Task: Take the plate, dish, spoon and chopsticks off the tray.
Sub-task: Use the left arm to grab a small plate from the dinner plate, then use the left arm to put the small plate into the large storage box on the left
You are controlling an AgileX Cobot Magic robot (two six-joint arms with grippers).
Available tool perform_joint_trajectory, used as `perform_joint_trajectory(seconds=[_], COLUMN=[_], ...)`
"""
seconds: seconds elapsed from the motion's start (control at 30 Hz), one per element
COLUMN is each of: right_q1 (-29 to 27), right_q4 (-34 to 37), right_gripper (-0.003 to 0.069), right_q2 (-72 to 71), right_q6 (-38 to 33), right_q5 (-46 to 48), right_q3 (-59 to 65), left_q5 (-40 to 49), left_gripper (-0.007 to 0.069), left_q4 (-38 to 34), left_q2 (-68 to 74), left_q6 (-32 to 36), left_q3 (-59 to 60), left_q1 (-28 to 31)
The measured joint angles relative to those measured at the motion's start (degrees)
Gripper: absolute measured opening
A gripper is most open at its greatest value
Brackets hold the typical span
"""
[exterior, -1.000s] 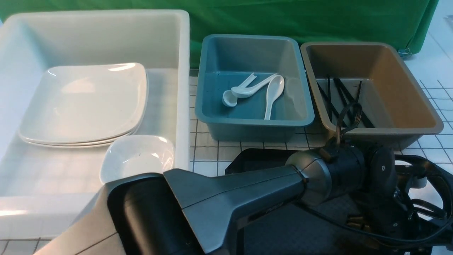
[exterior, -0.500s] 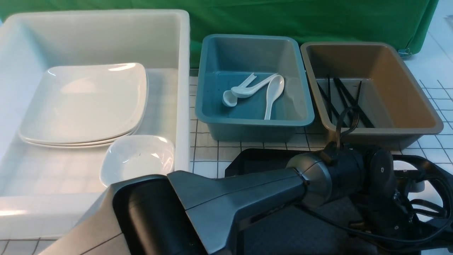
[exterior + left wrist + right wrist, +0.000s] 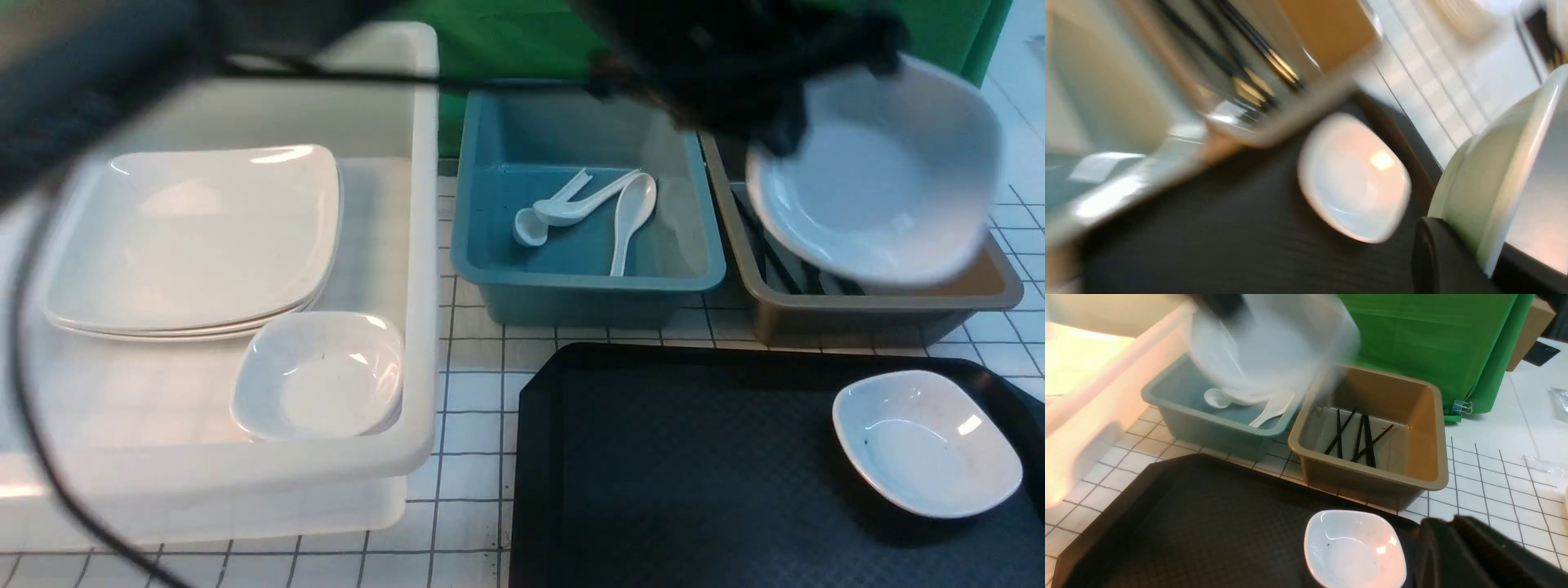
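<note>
The left end effector (image 3: 775, 131) is up in the air, clenched on the rim of a white dish (image 3: 878, 180). The dish is tilted, its hollow facing the front camera, and in that view it covers much of the brown bin (image 3: 857, 314). Arm and dish are both blurred.

Down on the black tray (image 3: 669, 474), a second dish (image 3: 927, 445) sits upright near the right edge, and that's all the tray carries in view. The tray lies on the gridded tabletop (image 3: 473, 392), just in front of the bins.

The black chopsticks (image 3: 1359, 439) lie crossed on the floor of the brown bin. In the teal bin (image 3: 588, 282) next to it, the white spoons (image 3: 629, 216) rest together near the middle. Over on the left, the big white bin (image 3: 416, 245) holds a stack of plates (image 3: 196, 237), with a third dish (image 3: 322, 376) tucked in the near corner, touching the stack's edge.

The right end effector (image 3: 1474, 555) shows only as a dark shape at the edge of its own wrist view, close to the second dish. It is nearly closed; whether it is starting to open, I cannot tell.
</note>
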Motion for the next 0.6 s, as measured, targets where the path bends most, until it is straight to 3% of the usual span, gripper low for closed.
perform_joint_trajectory(seconds=[0.1, 0.4, 0.5, 0.6], right_q1=[0.0, 0.0, 0.0, 0.0], right_q4=[0.0, 0.0, 0.0, 0.0], right_gripper=[0.005, 0.005, 0.005, 0.0051], right_q2=[0.0, 0.0, 0.0, 0.0], right_q6=[0.0, 0.0, 0.0, 0.0], right_q5=[-0.1, -0.5, -0.4, -0.4], right_q3=[0.0, 0.0, 0.0, 0.0], left_q5=[5.3, 6.6, 2.7, -3.0], left_gripper=[0.0004, 0.0004, 0.0005, 0.0005], left_q4=[4.1, 6.4, 3.8, -3.2], left_q2=[-7.9, -24.1, -25.4, -24.9], left_q6=[0.5, 0.8, 2.2, 6.8], left_q3=[1.9, 24.9, 37.6, 47.0], left_q1=[7.9, 29.9, 39.4, 45.1])
